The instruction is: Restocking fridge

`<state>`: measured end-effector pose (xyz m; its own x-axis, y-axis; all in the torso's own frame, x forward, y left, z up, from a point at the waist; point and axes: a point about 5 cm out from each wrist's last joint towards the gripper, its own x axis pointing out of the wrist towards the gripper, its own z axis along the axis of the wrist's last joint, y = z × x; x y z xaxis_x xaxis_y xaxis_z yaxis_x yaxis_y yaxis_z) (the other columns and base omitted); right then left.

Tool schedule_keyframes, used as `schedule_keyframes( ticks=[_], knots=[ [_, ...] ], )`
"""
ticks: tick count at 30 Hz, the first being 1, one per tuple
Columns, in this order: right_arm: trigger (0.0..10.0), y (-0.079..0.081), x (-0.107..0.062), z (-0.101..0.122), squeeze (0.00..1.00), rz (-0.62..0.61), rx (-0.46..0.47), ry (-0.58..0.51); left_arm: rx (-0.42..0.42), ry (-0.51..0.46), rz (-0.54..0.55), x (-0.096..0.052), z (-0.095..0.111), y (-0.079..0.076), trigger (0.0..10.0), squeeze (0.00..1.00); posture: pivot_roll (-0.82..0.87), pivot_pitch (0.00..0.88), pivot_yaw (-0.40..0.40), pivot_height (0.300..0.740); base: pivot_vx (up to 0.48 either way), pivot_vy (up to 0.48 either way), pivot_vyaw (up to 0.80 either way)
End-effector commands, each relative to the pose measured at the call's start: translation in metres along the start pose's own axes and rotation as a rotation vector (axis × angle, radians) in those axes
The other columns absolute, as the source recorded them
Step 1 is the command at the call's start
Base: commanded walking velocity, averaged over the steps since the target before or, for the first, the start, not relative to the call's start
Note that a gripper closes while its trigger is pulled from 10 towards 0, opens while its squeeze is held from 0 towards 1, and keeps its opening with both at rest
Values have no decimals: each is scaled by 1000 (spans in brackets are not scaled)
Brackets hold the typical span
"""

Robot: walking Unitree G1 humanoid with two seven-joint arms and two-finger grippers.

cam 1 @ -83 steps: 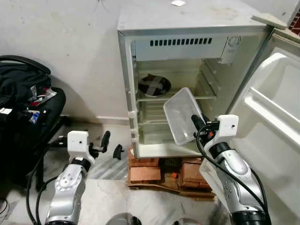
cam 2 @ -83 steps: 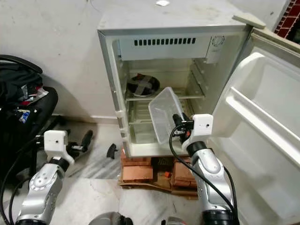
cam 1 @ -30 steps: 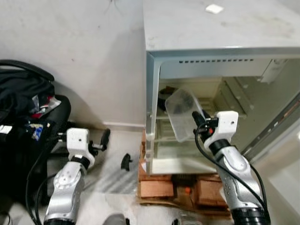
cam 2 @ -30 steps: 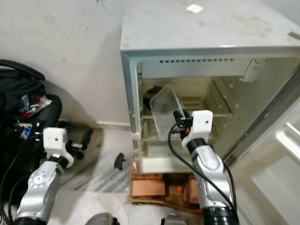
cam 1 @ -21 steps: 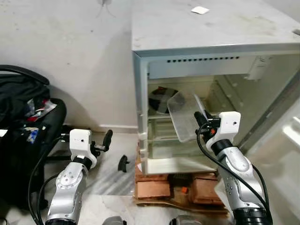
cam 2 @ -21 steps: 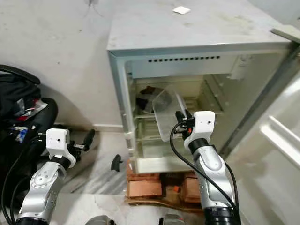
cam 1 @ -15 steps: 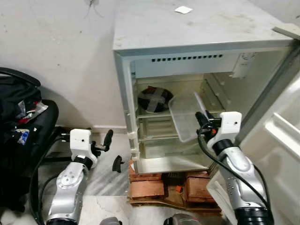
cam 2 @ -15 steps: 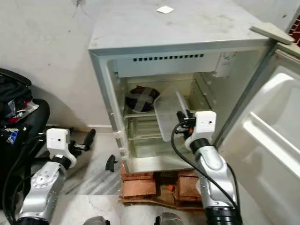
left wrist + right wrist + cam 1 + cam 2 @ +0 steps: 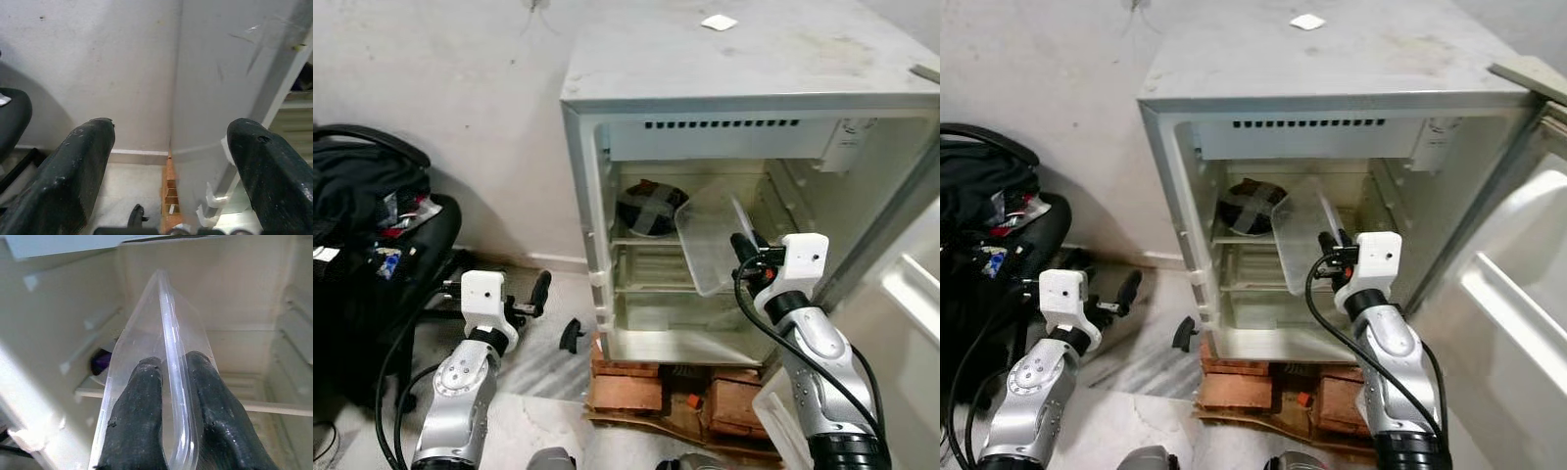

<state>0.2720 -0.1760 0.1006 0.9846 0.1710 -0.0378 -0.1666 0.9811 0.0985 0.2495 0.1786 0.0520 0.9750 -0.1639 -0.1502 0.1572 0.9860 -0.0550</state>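
In front of the small white fridge [image 9: 744, 88] with its door swung open, the right gripper [image 9: 172, 382] pinches the rim of a clear, empty plastic box [image 9: 713, 245]. Its two black fingers [image 9: 142, 421] squeeze the thin edge from both sides. The box hangs at the mouth of the fridge, just by the middle shelf [image 9: 651, 240]. From the gripper, the box lies at about 11 o'clock, and its long side points up and into the fridge. It is tipped up on its edge, not flat. A round dark dish [image 9: 651, 208] with a grey cross on it sits on that shelf, at 9 o'clock from the box. I think the box must go flat before it can slide onto the shelf beside the dish. The right arm is much nearer to the fridge. The left gripper [image 9: 551, 311] is held high over the floor, at 8 o'clock from the fridge, with its fingers spread wide and nothing in them
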Motion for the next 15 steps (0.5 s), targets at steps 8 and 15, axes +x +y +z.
schedule_keyframes(
  ticks=[8,15],
  knots=[
    [10000,-1,1,3,0,-17,17,-19,8,-9,-13,-1,2,2,10000,0,-14,0,34,740,0,0,0],
    [10000,-2,1,2,0,-22,29,-8,8,-7,-17,-1,1,1,10000,0,-14,0,35,740,0,0,-63]
  ],
)
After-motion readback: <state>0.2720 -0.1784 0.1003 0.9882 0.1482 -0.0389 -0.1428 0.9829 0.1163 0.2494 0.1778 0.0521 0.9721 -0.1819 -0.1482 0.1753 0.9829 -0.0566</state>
